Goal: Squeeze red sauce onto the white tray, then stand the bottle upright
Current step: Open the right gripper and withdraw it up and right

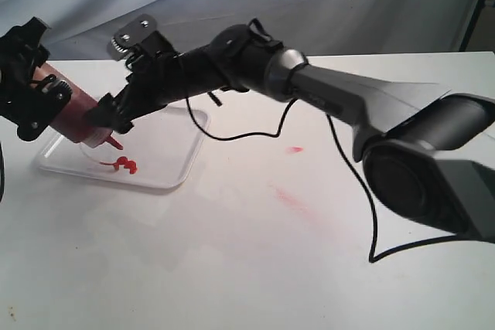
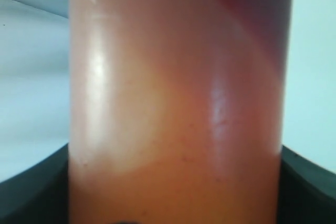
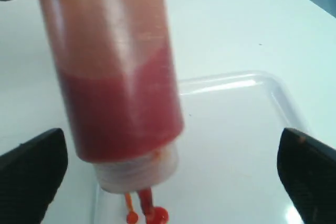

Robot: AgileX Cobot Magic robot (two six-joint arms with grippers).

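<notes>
The white worktop [image 1: 193, 268] carries the white tray [image 1: 172, 158], two pink smears [image 1: 291, 199], and seemingly a black cable [image 1: 373, 229].

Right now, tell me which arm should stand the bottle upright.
Left. The left end effector grips the squeeze bottle, tilted nozzle-down over the white tray, where red sauce lies. The right end effector is open either side of the bottle, not holding it.

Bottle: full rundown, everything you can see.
The bottle is translucent orange-red plastic, part-filled with dark sauce pooled toward its neck. It tilts nozzle-down over the white tray, and strands of red sauce run from its red nozzle into blobs there. The left pincer is clamped on its base end. The right pincer straddles the neck, open, contact unclear.
</notes>
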